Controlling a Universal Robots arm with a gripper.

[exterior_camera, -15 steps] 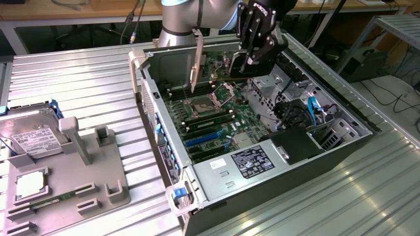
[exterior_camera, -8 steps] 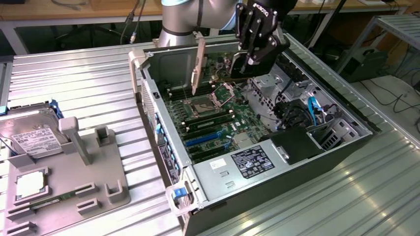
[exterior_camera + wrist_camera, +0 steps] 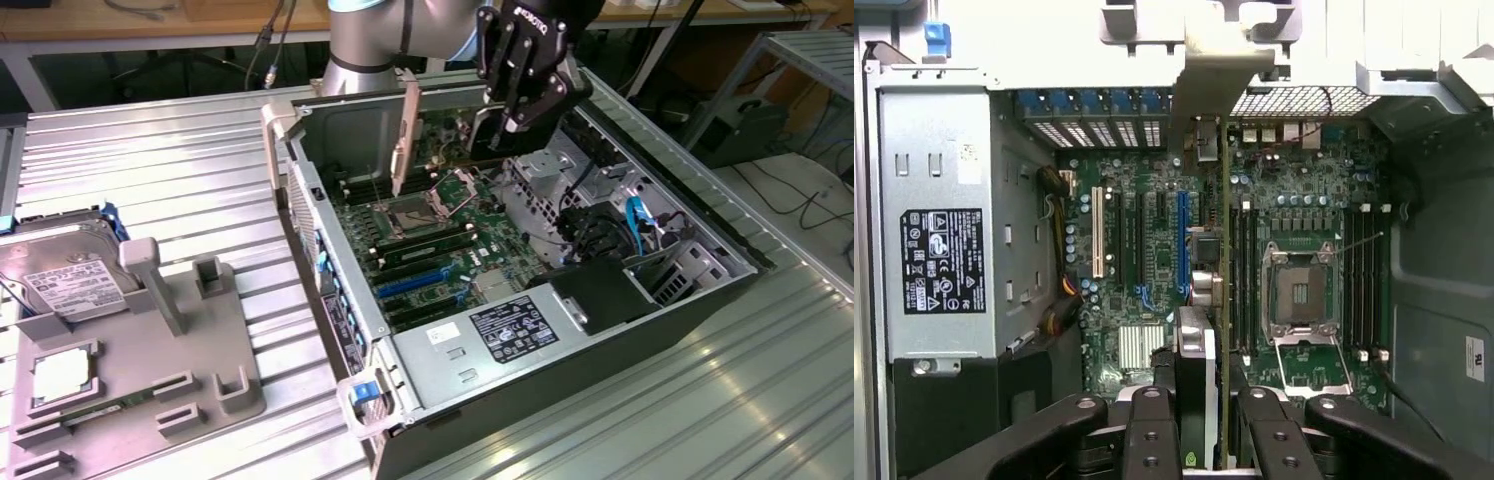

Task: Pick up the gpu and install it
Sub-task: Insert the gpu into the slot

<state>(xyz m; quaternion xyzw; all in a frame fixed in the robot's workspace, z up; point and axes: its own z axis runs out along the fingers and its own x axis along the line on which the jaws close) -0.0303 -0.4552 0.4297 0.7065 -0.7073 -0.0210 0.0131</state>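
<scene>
Far left of the exterior view there's a hard drive (image 3: 60,275) parked in a grey holder (image 3: 174,350) on the ribbed metal table (image 3: 174,160), nothing to do with this job. Middle of the frame is the open PC case (image 3: 310,200), lying on its side with the motherboard (image 3: 427,250) facing up.

Upper middle, above the case, is the gpu (image 3: 410,115). It hangs edge-down with its pale metal bracket toward the exterior view's left, near the case's back wall. Just right of it is the hand (image 3: 514,135), clamped on the card's other end.

The wrist view backs that up. The hand (image 3: 1199,425) has a finger on each face of the gpu (image 3: 1199,360), pinching around the cooler. The card shows edge-on over the motherboard (image 3: 1144,220), with the blue slot (image 3: 1182,240) on one side and the CPU socket (image 3: 1294,295) on the other. I can't tell how far off the board it is.

Handling-wise, my guess is it's light and stiff, so no sagging, but fragile. The bare circuit faces and the contact edge don't like squeezing or scraping. Gripping flat across the cooler end, away from the contacts, looks sensible to me. The smooth faces could slip or twist if the card knocks the case wall.
</scene>
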